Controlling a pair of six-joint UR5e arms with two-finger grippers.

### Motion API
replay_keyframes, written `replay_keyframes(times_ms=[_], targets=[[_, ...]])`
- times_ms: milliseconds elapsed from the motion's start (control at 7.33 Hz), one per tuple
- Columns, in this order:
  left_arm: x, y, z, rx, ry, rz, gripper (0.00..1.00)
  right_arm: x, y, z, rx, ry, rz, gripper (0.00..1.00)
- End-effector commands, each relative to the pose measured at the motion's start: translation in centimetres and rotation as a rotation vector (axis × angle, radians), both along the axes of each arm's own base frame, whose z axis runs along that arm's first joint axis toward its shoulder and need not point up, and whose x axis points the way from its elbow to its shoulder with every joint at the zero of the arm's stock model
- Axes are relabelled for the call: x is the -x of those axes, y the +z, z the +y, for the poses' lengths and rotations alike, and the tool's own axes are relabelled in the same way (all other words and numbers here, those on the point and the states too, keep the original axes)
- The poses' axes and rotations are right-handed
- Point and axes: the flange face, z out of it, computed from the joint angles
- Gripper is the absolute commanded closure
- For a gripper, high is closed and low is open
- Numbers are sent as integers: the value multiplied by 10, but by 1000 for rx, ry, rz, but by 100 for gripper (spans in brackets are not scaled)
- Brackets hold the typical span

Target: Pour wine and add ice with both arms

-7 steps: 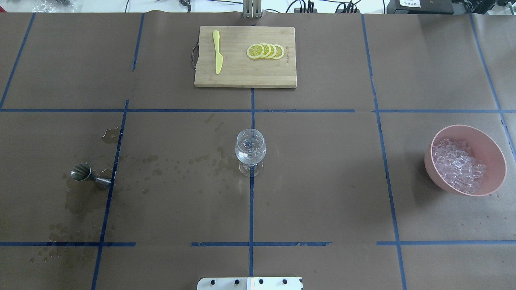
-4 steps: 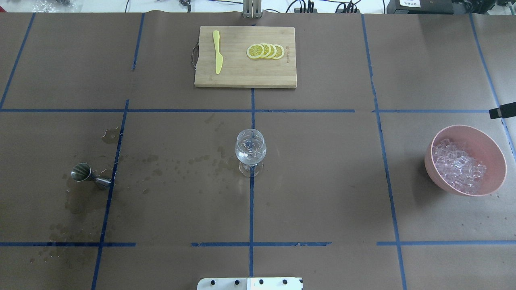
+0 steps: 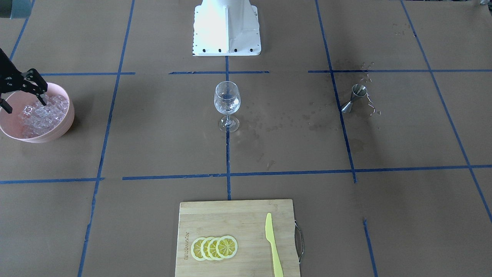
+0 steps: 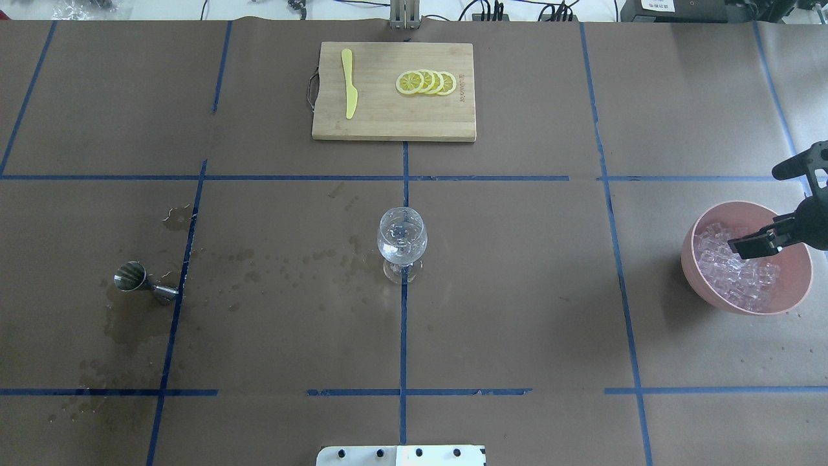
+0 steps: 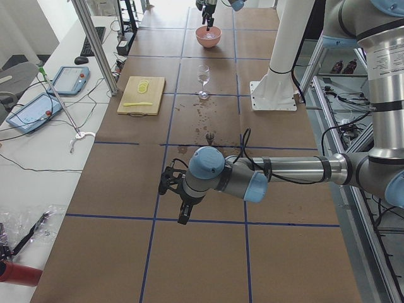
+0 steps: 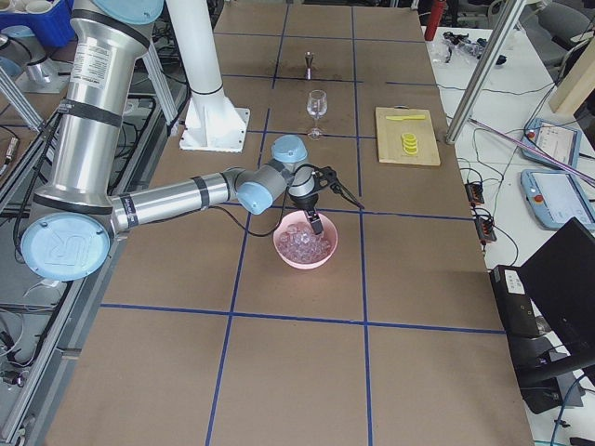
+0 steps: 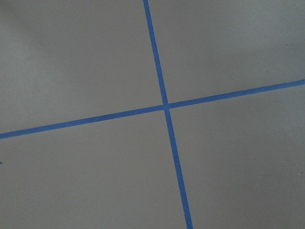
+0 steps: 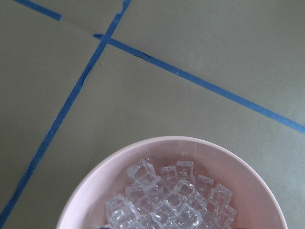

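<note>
Having just arrived over the ice (image 3: pixel 40 115): right tool (image 3: pixel 25 106), spread.

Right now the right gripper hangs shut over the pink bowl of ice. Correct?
Not quite. The right gripper does hang over the pink bowl of ice, but it is open, not shut. The exterior front-facing view shows its two fingers spread wide apart above the cubes, and the overhead exterior view agrees.

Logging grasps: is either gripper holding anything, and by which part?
Nothing is held. The right gripper is open over the clear ice cubes in the round pink bowl; the left gripper shows nothing in it.
</note>
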Motion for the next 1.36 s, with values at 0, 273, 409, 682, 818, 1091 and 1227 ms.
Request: replay_keyframes(times_ms=[0, 273, 409, 682, 818, 1091, 1227], targets=[[0, 0, 0, -1, 0, 0, 0, 3, 18, 1, -50, -90, 42, 13], [-1, 1, 0, 1, 2, 1, 0, 18, 28, 6, -38, -126, 52, 14], [-1, 1, 0, 1, 2, 1, 0, 23, 28, 9, -38, -138, 52, 15], [-1, 5, 1, 5, 4, 2, 0, 27, 31, 11, -33, -152, 55, 33], [-1, 5, 1, 5, 4, 2, 0, 28, 33, 11, -28, -153, 59, 46], [0, 5, 1, 5, 2, 0, 0, 31, 38, 9, -24, -159, 64, 50], [-1, 5, 1, 5, 4, 0, 0, 32, 43, 8, -24, -165, 71, 50]])
